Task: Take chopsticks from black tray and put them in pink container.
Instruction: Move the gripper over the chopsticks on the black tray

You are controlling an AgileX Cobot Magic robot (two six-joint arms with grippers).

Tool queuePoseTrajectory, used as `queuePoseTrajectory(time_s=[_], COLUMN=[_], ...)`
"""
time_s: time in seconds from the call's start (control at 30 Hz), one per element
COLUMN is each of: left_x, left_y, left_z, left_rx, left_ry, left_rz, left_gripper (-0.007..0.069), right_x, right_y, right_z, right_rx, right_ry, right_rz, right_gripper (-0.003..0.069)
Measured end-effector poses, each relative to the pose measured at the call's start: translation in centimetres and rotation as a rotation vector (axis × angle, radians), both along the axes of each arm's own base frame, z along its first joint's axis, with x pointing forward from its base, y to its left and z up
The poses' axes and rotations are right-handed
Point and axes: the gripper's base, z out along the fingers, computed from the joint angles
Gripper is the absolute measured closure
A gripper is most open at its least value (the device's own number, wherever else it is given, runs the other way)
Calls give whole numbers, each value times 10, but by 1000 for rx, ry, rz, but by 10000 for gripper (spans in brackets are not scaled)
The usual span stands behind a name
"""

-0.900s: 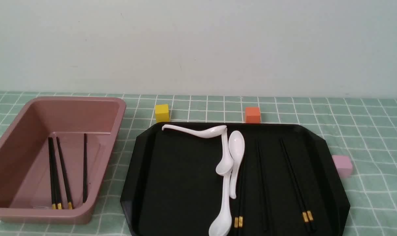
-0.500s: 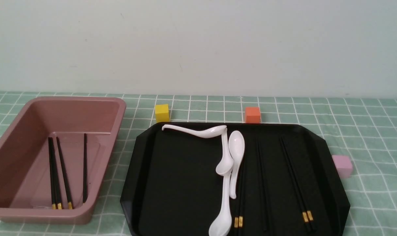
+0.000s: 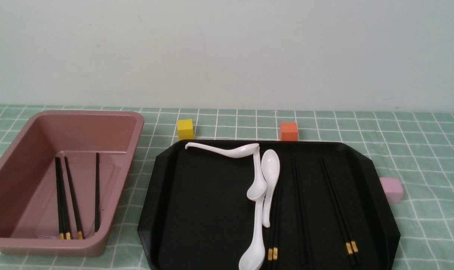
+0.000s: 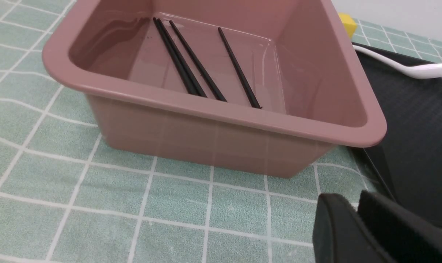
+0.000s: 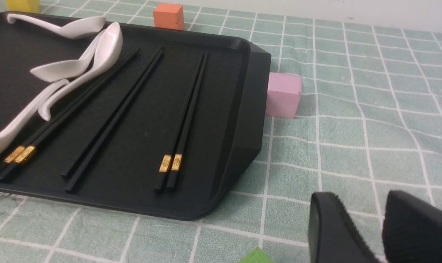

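Observation:
The black tray (image 3: 204,195) lies at centre right on the checked cloth. On it rest black chopsticks with gold bands: one pair (image 3: 339,210) at the right, a plain pair (image 3: 300,210) in the middle, and a pair (image 3: 275,225) partly under the white spoons. The pink container (image 3: 137,127) stands at the left with several chopsticks (image 3: 73,195) on its floor. Neither gripper shows in the front view. My left gripper (image 4: 352,199) is slightly open and empty over the cloth, near the container's corner (image 4: 370,128). My right gripper (image 5: 363,204) is open and empty over the cloth, beside the tray's rim (image 5: 243,109).
Four white soup spoons (image 3: 270,176) lie across the tray's middle. A yellow cube (image 3: 185,129) and an orange cube (image 3: 289,131) stand behind the tray, and a pale pink cube (image 3: 391,189) touches its right side. A green block (image 5: 255,255) lies near my right gripper.

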Motion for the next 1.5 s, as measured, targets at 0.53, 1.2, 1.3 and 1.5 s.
queuePoseTrajectory(time_s=[0.53, 1.2, 1.3, 1.5], left_x=[0, 0, 0, 0], left_y=[0, 0, 0, 0], left_z=[0, 0, 0, 0], left_rx=[0, 0, 0, 0], left_ry=[0, 0, 0, 1], left_rz=[0, 0, 0, 0], left_gripper=[511, 501, 497, 492], right_x=[0, 2, 2, -2], right_y=[0, 11, 11, 9], right_z=[0, 19, 21, 83], right_rx=[0, 1138, 1137, 877], right_ry=[0, -20, -30, -205], right_rz=[0, -92, -89, 1], right_gripper=[419, 421, 442, 617])
